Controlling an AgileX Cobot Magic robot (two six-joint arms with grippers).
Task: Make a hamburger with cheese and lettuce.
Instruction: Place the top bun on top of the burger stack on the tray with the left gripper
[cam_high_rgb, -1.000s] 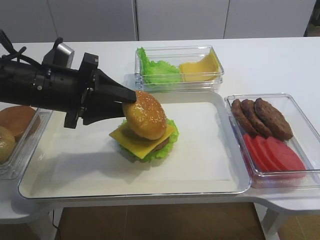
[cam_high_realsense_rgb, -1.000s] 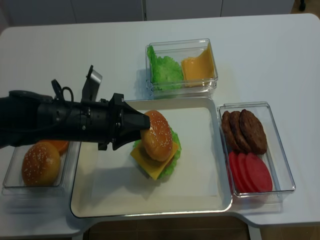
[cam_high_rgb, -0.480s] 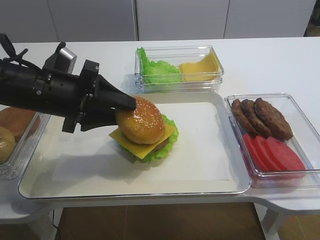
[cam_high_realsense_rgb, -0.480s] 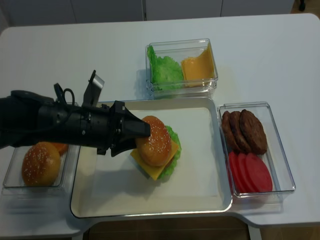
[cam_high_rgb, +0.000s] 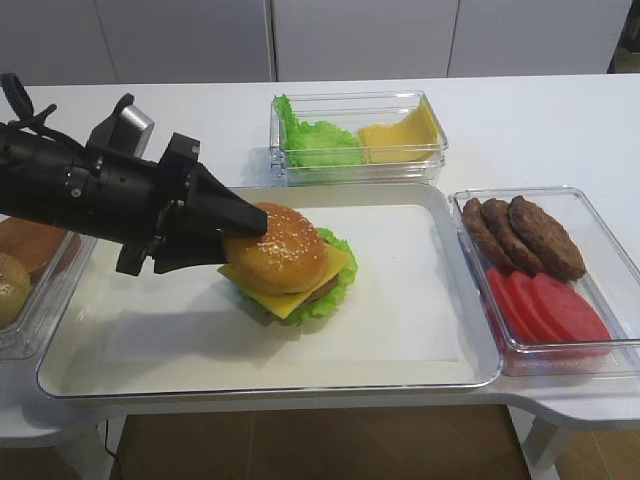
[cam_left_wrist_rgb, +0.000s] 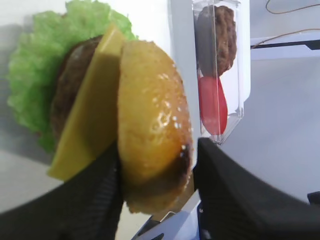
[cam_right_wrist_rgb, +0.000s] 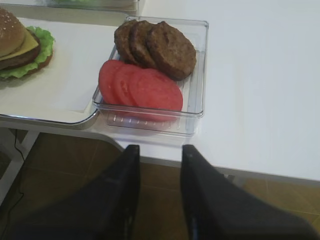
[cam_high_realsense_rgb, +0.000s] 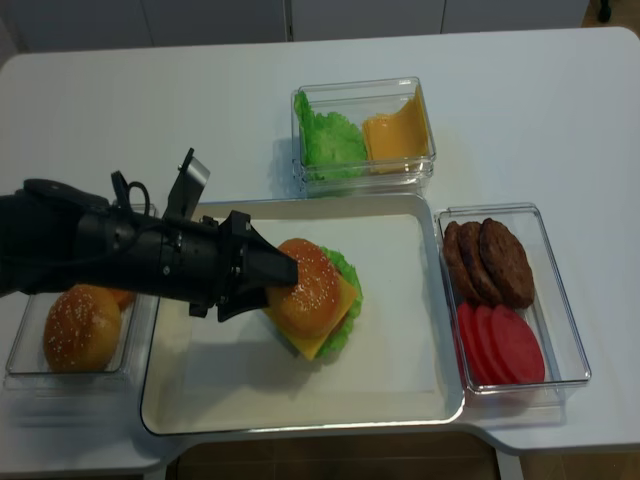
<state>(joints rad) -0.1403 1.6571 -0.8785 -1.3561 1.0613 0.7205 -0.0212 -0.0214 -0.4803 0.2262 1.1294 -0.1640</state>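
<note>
From the exterior high view, my left gripper (cam_high_rgb: 238, 232) reaches in from the tray's left side, pinching the sesame bun top (cam_high_rgb: 275, 262) as it sits on the hamburger (cam_high_rgb: 288, 268) in the middle of the white tray (cam_high_rgb: 400, 330). The cheese (cam_high_rgb: 300, 295) pokes out square over the lettuce (cam_high_rgb: 335, 285).

In the right wrist view, my right gripper (cam_right_wrist_rgb: 159, 172) hangs with jaws spread, off the tabletop's front edge, near the patty-and-tomato bin (cam_right_wrist_rgb: 197, 75).

In the left wrist view, both fingers (cam_left_wrist_rgb: 222, 190) flank the bun.

The realsense view shows the bun off-centre to the left. I judge I should open gently and withdraw left without dragging it.
</note>
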